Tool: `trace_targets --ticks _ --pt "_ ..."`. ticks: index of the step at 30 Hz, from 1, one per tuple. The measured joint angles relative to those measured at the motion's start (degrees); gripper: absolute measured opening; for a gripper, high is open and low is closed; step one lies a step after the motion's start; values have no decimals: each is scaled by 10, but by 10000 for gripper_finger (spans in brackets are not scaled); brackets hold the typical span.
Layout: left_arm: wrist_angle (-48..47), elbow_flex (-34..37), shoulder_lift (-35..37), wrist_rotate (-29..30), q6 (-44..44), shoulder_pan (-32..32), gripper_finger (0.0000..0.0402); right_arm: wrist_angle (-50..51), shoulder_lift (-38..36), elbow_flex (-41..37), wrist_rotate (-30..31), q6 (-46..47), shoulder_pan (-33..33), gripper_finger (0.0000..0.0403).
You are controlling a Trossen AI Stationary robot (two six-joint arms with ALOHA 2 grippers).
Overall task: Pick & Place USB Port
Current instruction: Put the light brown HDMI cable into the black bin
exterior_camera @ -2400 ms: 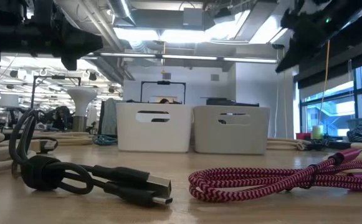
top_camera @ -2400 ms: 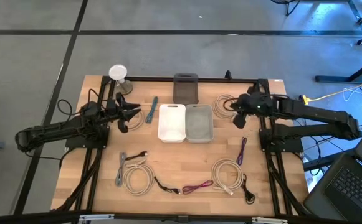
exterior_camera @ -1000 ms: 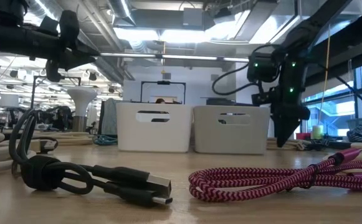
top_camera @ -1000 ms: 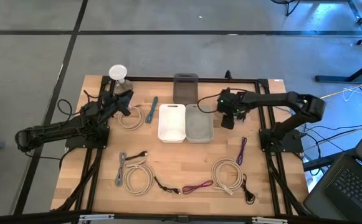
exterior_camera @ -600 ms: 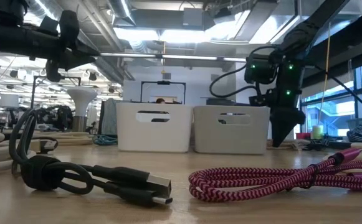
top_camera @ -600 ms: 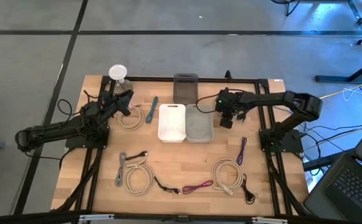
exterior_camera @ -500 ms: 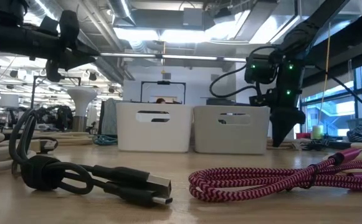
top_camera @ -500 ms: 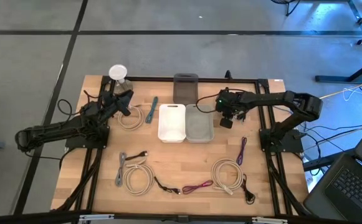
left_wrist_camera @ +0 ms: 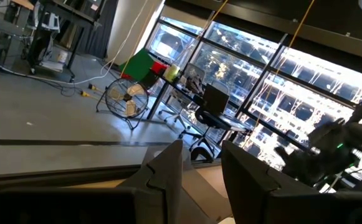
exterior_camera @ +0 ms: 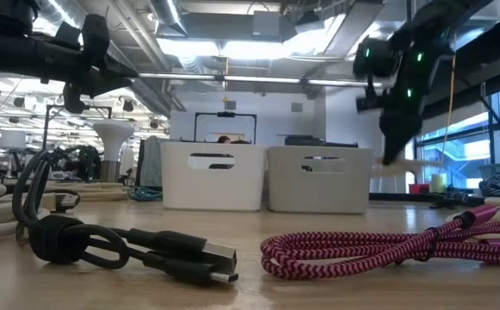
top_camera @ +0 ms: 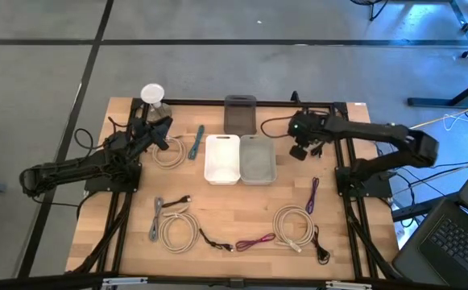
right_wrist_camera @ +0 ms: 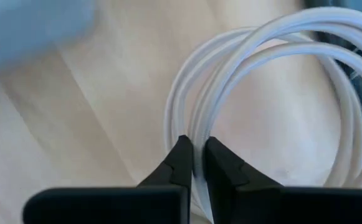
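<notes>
Two bins sit mid-worktop, and the grey bin (top_camera: 257, 158) serves as the landmark here. Just right of it the right gripper (top_camera: 300, 150) is pinched narrow on the white coiled cable (right_wrist_camera: 243, 74), its fingers (right_wrist_camera: 179, 163) nipping a few strands of the loop. This coil looks light, limp and fairly slick, so a bite across several bundled turns should hold better than one strand; the loops will likely sag and swing once raised. Well left of the grey bin, beyond the white bin (top_camera: 222, 158), the left gripper (top_camera: 159, 133) hangs partly open and empty above another coil.
</notes>
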State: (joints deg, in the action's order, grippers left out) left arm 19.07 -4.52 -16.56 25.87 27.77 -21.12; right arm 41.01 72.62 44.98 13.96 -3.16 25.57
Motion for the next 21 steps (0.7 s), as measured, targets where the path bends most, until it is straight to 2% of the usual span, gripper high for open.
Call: trace_targets --ticks 2,5,10,15,18,21 --pt "0 0 0 0 0 0 102 -5 -28 15 -9 0 -10 21" --pt "0 0 0 0 0 0 102 -42 -60 45 -53 0 -25 21" --pt "0 0 0 0 0 0 102 -211 -83 64 -189 0 -46 21" --pt "0 0 0 0 0 0 102 -393 -61 64 -337 35 -55 21" --pt "0 0 0 0 0 0 102 -480 -34 64 -379 59 -57 21" --pt "0 0 0 0 0 0 102 -567 3 64 -395 72 -56 21"
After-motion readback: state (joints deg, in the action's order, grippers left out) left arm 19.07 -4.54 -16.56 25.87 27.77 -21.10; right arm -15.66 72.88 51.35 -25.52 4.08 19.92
